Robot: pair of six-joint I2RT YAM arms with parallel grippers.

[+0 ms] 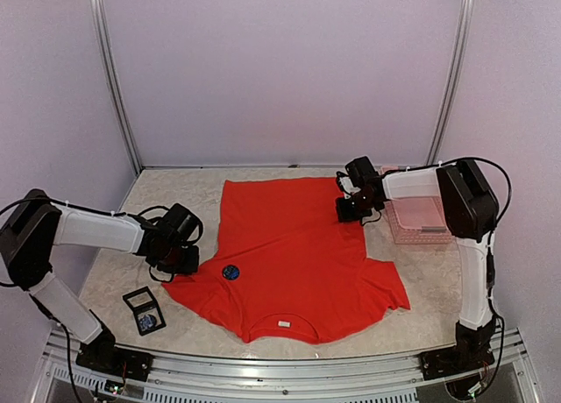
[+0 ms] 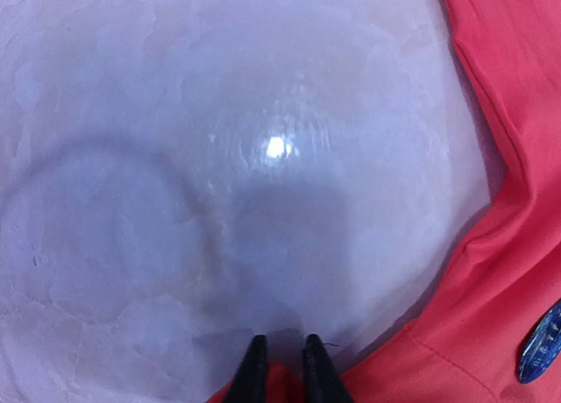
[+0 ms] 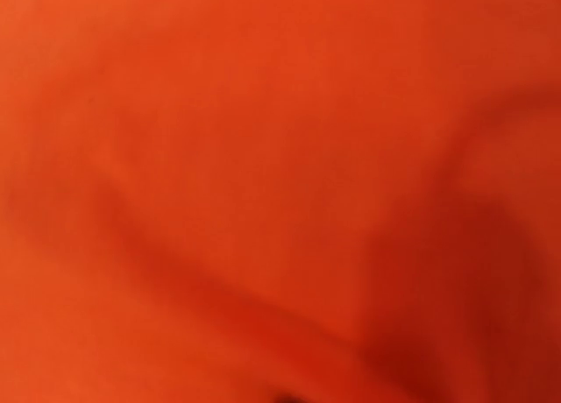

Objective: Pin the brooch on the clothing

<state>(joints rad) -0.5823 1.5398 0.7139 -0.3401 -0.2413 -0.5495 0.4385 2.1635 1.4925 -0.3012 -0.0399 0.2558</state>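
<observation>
— Red shirt (image 1: 298, 254) is seen from above, spread flat on the table (image 1: 114, 272). Where is the brooch (image 1: 230, 272)?
— It is laid on the shirt by the sleeve, just right of the nearer left gripper (image 1: 182, 267); the right gripper (image 1: 348, 212) is set at the far hem, well apart.
— From the left wrist?
— The fingers (image 2: 254, 377) are slightly apart on the sleeve edge; the brooch (image 2: 539, 355), dark blue, round, with no long axis, is found to their right.
— The right wrist?
— Only blurred red cloth is shown; fingers are closed, a hold cannot be told.
</observation>
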